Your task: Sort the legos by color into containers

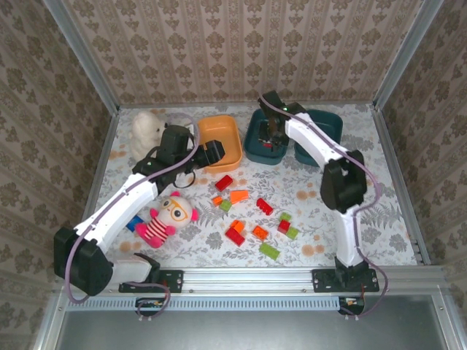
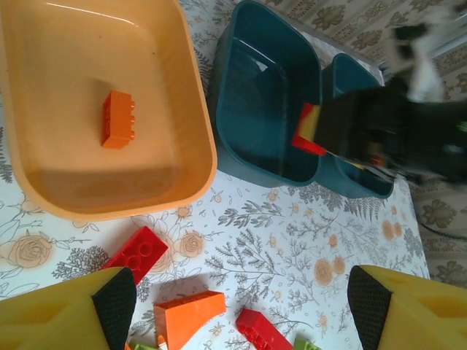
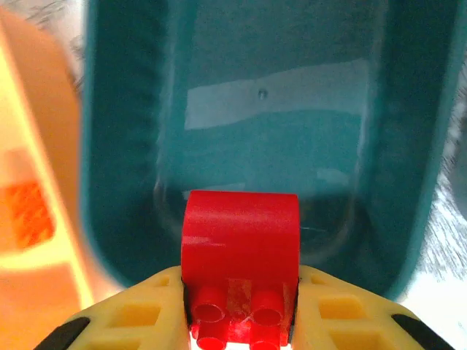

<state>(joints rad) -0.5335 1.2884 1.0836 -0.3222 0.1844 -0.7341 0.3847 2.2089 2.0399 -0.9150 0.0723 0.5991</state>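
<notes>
Hovering over the teal tub (image 3: 270, 95) beside the orange tub (image 2: 73, 182), the right claw (image 3: 239, 321) clamps a red brick (image 3: 239, 240); the left claw (image 2: 241, 306) stands apart above the worktop (image 2: 292, 240).

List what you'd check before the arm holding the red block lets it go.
1. Right end effector shut on the small red plastic brick: ok.
2. Brick hangs over the inside of the dark teal plastic tub next to the orange plastic tub: ok.
3. Teal tub's floor free of other colours: cannot tell; the brick hides part.
4. Left end effector open, empty, away from the teal tub: ok.
5. Orange tub's content matches, one orange plastic brick seen: ok.
</notes>
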